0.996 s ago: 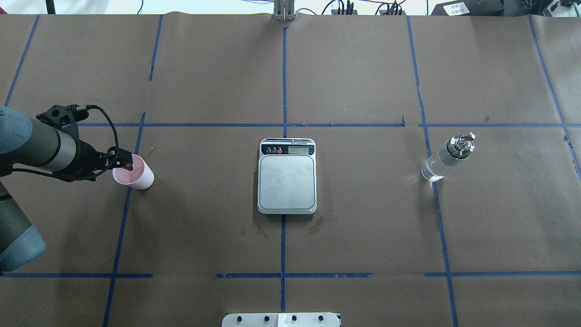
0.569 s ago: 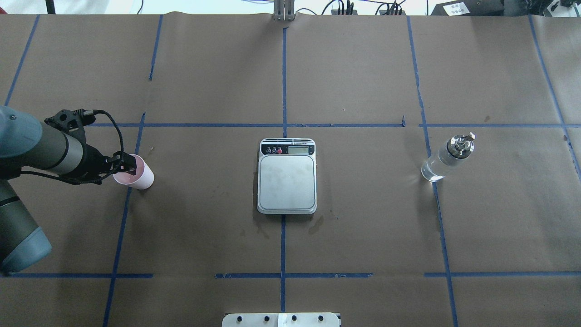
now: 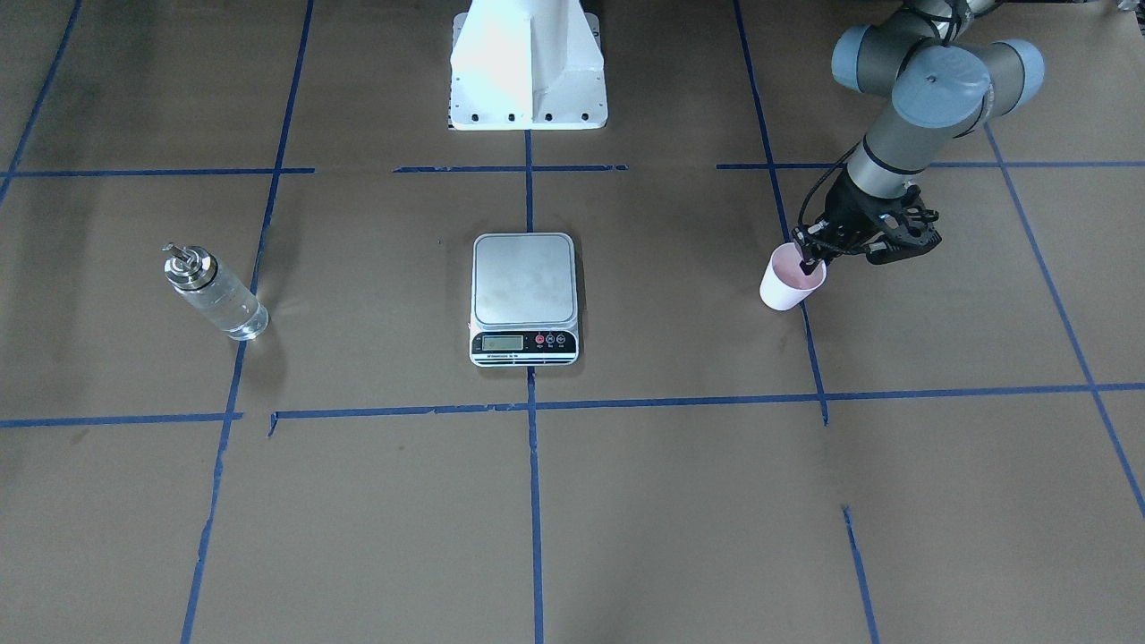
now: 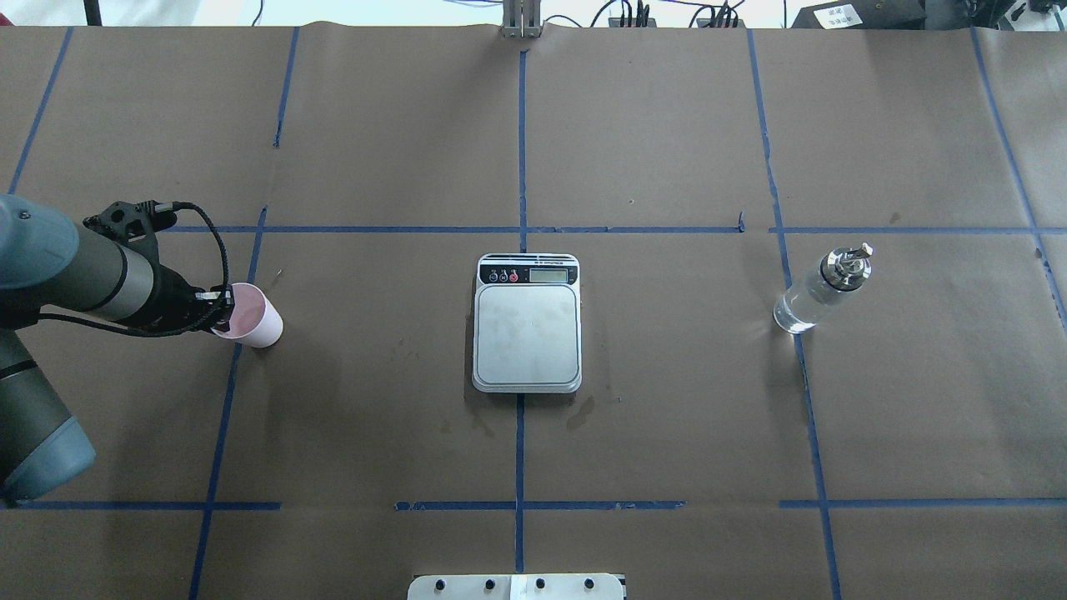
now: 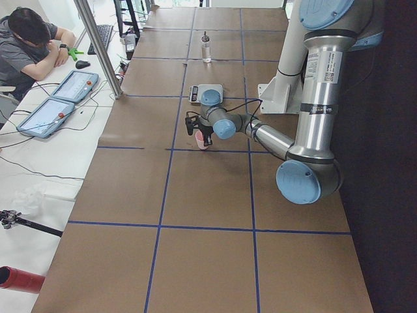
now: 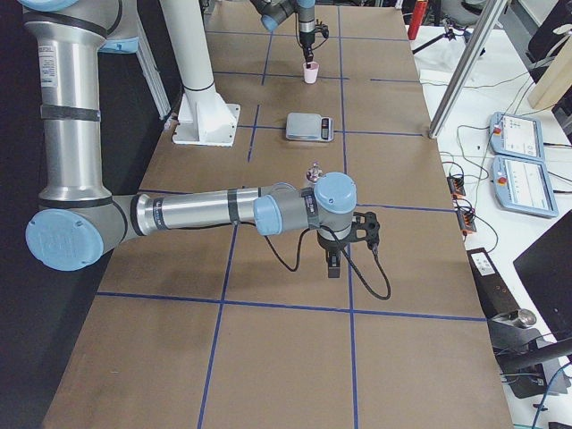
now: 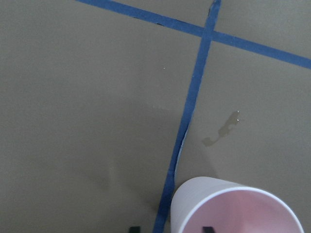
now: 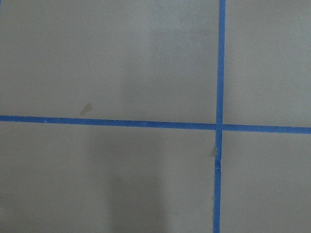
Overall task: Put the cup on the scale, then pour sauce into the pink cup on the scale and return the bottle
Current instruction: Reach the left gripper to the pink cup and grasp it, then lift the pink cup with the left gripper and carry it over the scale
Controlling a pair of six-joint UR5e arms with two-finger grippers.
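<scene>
Left hand [image 4: 221, 307]: fingers spread a little, astride the cup [image 4: 254, 321] wall, one inside the rim, one outside, not pinched as far as I can tell
Right hand [image 6: 332, 265]: high over the tabletop [image 4: 667, 417]; wide open
Cup: upright, well to my left of the scale [image 4: 527, 333]
Bottle [image 4: 821, 287]: upright, capped, well to my right of the scale
Done: nothing yet
To do: grip cup, set it on scale, pour, return bottle

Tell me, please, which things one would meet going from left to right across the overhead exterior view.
cup → scale → bottle
</scene>
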